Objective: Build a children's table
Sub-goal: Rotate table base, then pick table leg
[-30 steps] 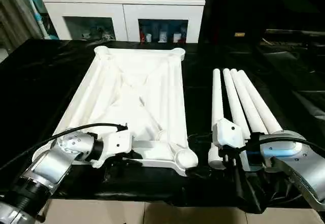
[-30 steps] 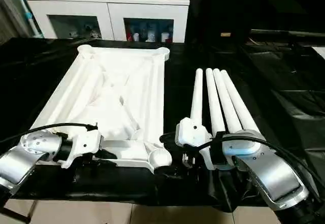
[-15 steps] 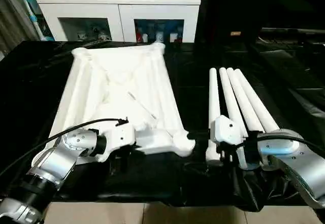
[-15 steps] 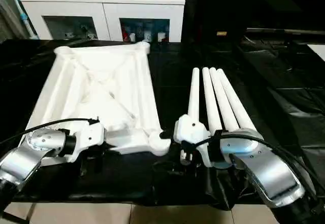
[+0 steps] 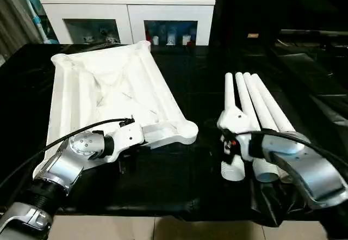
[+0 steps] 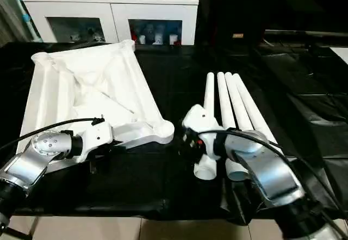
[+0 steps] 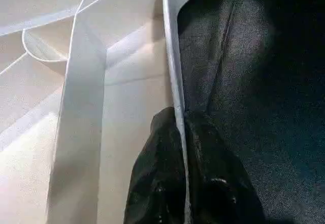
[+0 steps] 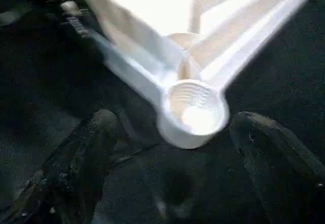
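Since earlier, the tabletop [image 5: 103, 96] is swung toward nine o'clock, its rim pinched by the closed left gripper [image 7: 180, 132]. The right gripper [image 8: 167, 153] is held wide and empty before a corner socket [image 8: 195, 113]. The thin rim could be lost if dragged further, or the legs [image 5: 255, 109] knocked.

A white plastic rectangular tabletop [image 5: 103, 96], ribbed underside up, lies askew on black sheeting [image 5: 201, 93]. To its right, a wide bare strip of sheeting separates it from four white tapered tube legs [image 5: 253, 112] lying side by side. Behind it stands a white cabinet with glass doors [image 5: 130, 11], beyond the far edge.
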Robot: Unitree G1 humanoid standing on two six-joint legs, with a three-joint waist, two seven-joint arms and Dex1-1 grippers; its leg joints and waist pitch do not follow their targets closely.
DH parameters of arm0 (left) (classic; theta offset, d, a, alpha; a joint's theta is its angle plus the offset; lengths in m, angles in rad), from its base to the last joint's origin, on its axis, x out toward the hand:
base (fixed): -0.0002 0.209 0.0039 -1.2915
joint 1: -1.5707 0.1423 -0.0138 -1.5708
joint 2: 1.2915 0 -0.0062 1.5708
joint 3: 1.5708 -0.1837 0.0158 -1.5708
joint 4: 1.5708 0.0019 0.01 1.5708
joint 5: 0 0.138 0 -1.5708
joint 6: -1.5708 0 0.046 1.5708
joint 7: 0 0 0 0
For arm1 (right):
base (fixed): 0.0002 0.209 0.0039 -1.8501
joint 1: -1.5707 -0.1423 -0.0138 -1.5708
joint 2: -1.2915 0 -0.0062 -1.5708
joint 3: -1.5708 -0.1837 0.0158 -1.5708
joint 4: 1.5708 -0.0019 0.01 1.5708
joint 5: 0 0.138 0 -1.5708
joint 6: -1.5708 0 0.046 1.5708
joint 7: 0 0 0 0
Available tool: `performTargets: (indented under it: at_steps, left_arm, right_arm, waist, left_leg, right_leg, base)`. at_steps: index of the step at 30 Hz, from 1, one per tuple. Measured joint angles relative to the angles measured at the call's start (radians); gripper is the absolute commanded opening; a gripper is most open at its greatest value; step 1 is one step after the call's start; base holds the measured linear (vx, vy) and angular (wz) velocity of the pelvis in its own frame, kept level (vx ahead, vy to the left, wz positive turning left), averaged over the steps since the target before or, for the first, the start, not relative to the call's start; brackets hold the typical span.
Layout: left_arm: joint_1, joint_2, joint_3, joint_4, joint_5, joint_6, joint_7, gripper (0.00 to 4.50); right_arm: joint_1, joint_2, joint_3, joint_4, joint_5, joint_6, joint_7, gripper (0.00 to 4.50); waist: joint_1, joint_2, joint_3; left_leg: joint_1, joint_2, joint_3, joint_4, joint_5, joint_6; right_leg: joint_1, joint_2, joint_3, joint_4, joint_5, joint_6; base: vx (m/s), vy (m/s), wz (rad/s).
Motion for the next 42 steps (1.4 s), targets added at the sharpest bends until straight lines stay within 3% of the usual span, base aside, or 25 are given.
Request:
performTargets:
  at_steps: [2,7,8,11,14,18,23,28,32,42]
  left_arm:
    - [0.002,0.001,0.002,0.0,0.0,-0.006,-0.002,0.02]
    - [0.014,0.015,0.021,-0.015,-0.021,-0.005,-0.032,0.88]
    - [0.017,0.021,0.027,-0.02,-0.03,0.001,-0.044,0.93]
    - [0.018,0.042,0.031,-0.028,-0.033,-0.006,-0.047,0.99]
    - [0.027,0.058,0.04,-0.06,-0.038,-0.002,-0.058,1.38]
    - [0.061,0.085,0.109,-0.155,-0.107,0.047,-0.082,1.38]
    - [0.096,0.072,0.176,-0.336,-0.22,0.149,-0.084,1.38]
    - [0.135,0.035,0.165,-0.445,-0.274,0.231,-0.079,1.38]
    - [0.169,0.03,0.139,-0.534,-0.297,0.299,-0.078,1.38]
    - [0.173,0.043,0.113,-0.628,-0.324,0.407,-0.096,1.38]
  right_arm:
    - [-0.03,0.045,-0.04,0.018,-0.007,0.062,-0.066,3.92]
    - [-0.07,0.102,-0.12,0.028,0.033,0.189,-0.138,3.92]
    - [-0.077,0.123,-0.141,0.041,0.048,0.227,-0.154,4.19]
    - [-0.101,0.159,-0.177,0.078,0.06,0.309,-0.21,4.26]
    - [-0.107,0.162,-0.193,0.096,0.049,0.368,-0.247,4.41]
    - [-0.135,0.17,-0.202,0.093,0.029,0.509,-0.291,4.47]
    - [-0.156,0.205,-0.266,0.093,0.013,0.67,-0.38,4.47]
    - [-0.16,0.249,-0.286,0.103,0.009,0.732,-0.433,4.47]
    - [-0.162,0.29,-0.313,0.133,0.01,0.783,-0.448,4.47]
    - [-0.166,0.325,-0.316,0.166,0.011,0.866,-0.476,4.47]
  waist:
    - [-0.001,0.0,0.0]
    - [-0.001,-0.001,0.0]
    - [-0.001,-0.001,0.0]
    - [0.001,-0.003,0.001]
    - [0.005,-0.004,0.001]
    - [0.006,-0.006,0.003]
    - [0.009,-0.014,0.006]
    - [0.009,-0.023,0.011]
    - [0.009,-0.024,0.011]
    - [0.014,-0.03,0.011]
  left_leg:
    - [0.0,0.0,0.0,-0.002,0.001,-0.001]
    - [-0.001,0.0,0.0,-0.005,0.003,-0.003]
    - [-0.001,0.0,0.0,-0.005,0.005,-0.003]
    - [-0.002,0.001,0.001,-0.005,0.008,0.002]
    - [-0.004,0.0,0.001,-0.005,0.009,0.002]
    - [-0.006,0.001,0.002,-0.005,0.01,0.002]
    - [-0.005,0.001,0.003,-0.006,0.011,-0.002]
    - [-0.004,0.004,0.006,-0.007,0.014,-0.009]
    - [-0.003,0.005,0.009,-0.008,0.016,-0.01]
    - [-0.002,0.008,0.014,-0.009,0.017,-0.01]
  right_leg:
    - [-0.001,0.0,0.0,0.0,0.0,0.0]
    - [-0.003,0.001,-0.001,0.0,-0.001,-0.001]
    - [-0.004,0.001,0.0,0.0,-0.002,-0.002]
    - [-0.008,0.001,-0.001,0.0,-0.002,-0.003]
    - [-0.011,0.001,-0.001,0.0,-0.002,-0.003]
    - [-0.014,0.001,0.0,0.003,-0.002,-0.003]
    - [-0.014,0.001,0.0,0.004,-0.002,-0.003]
    - [-0.014,0.001,0.0,0.005,-0.002,-0.004]
    - [-0.014,0.001,0.0,0.006,-0.002,-0.004]
    - [-0.014,0.001,0.0,0.007,-0.002,-0.004]
  base:
    - [0.0,0.0,0.0]
    - [0.0,0.0,0.0]
    - [0.0,0.0,0.0]
    - [0.0,0.0,0.0]
    - [0.0,0.0,0.0]
    - [0.0,0.0,0.0]
    - [0.0,0.0,0.0]
    - [0.0,0.0,0.0]
    - [0.0,0.0,0.0]
    - [0.0,0.0,0.0]
